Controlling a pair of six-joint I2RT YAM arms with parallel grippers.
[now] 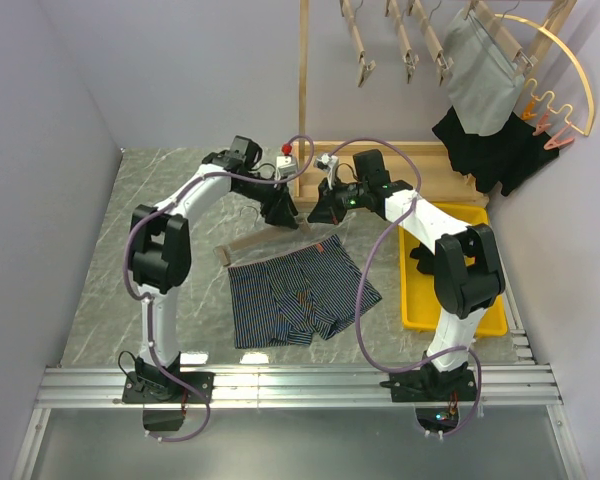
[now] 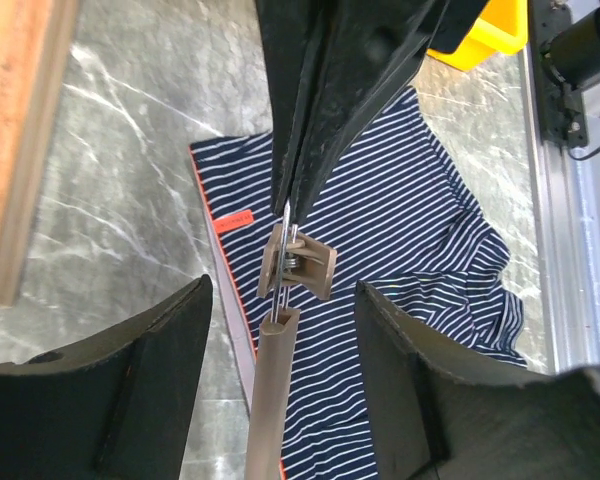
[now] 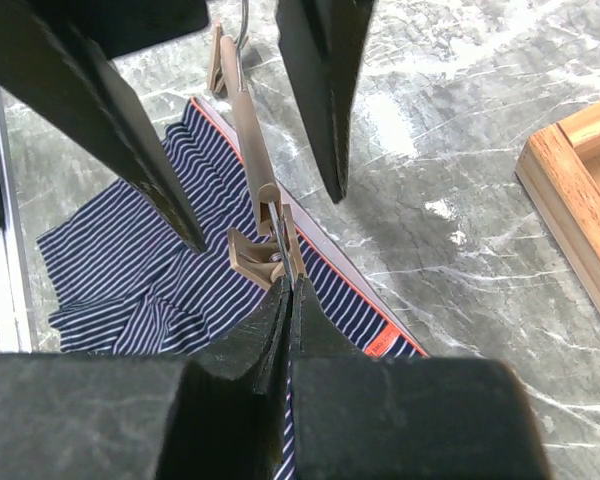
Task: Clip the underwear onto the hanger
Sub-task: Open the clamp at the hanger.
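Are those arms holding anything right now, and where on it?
The right fingers pinch the hanger by its end clip; the left fingers straddle its bar, open, holding nothing.

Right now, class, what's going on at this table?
Two robot arms are working over striped underwear lying flat on the table. A tan hanger lies along its waistband. The right gripper is shut on the hanger's end clip, while the left gripper stands open astride the bar beside it. The waistband is not in the clip yet.
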